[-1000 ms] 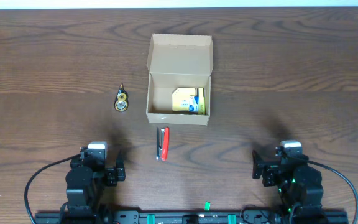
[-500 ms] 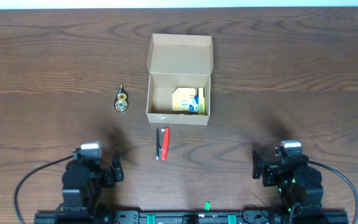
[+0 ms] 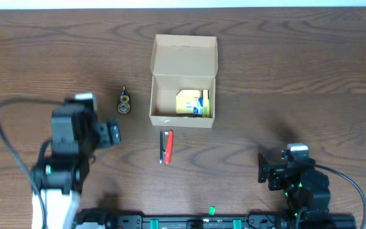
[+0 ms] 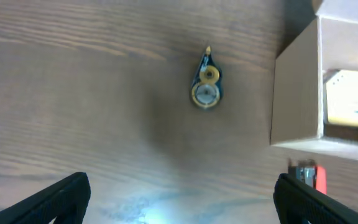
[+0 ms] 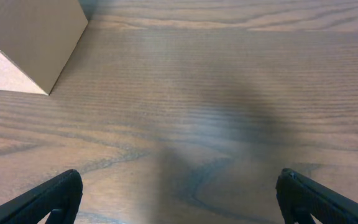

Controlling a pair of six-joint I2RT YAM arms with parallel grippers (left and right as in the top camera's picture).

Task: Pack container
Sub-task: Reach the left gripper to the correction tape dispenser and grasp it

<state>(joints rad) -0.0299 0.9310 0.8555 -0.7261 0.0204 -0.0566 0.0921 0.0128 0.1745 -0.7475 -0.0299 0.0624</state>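
Left fingers (image 4: pixel 64 194) advanced toward tape roller (image 4: pixel 205 86), spread, empty; right fingers (image 5: pixel 55 194) spread; approach step, I judge; next lower, straddle, pinch.

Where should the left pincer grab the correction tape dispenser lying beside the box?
Pinch the correction tape dispenser across its wider round end, from straight above. It lies flat, narrow tip pointing away from the arm, both long flanks free, bare table between it and the cardboard box. The open left pincer likely spans it.
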